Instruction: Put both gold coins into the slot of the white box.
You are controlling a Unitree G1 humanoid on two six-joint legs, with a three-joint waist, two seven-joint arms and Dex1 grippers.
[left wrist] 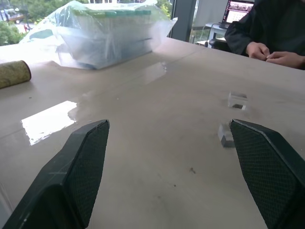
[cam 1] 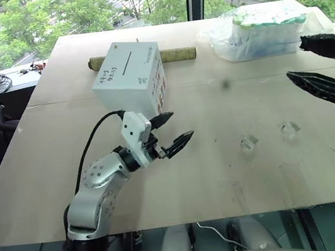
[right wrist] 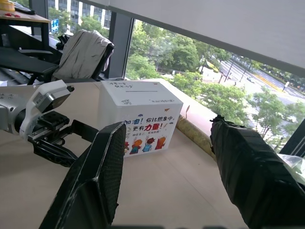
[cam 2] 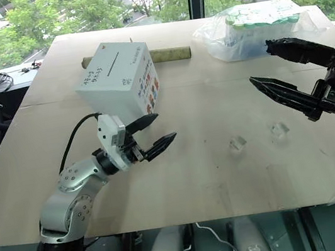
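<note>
Since no gold coins were visible anywhere on the table [cam 1: 277, 172], I could only guess at handling: tiny flat metal discs, stiff and slick, probably best pinched by the edges with the very fingertips. The white box [cam 1: 128, 77] sat upper left of centre in the head view, its slot [cam 1: 127, 62] a dark slit on the top face; light cardboard, so it would likely scoot if nudged. The left tool [cam 1: 171, 131] hovered just below the box, jaws wide apart and empty. The right tool [cam 2: 287, 75], mid right, also stood open, holding nothing.
</note>
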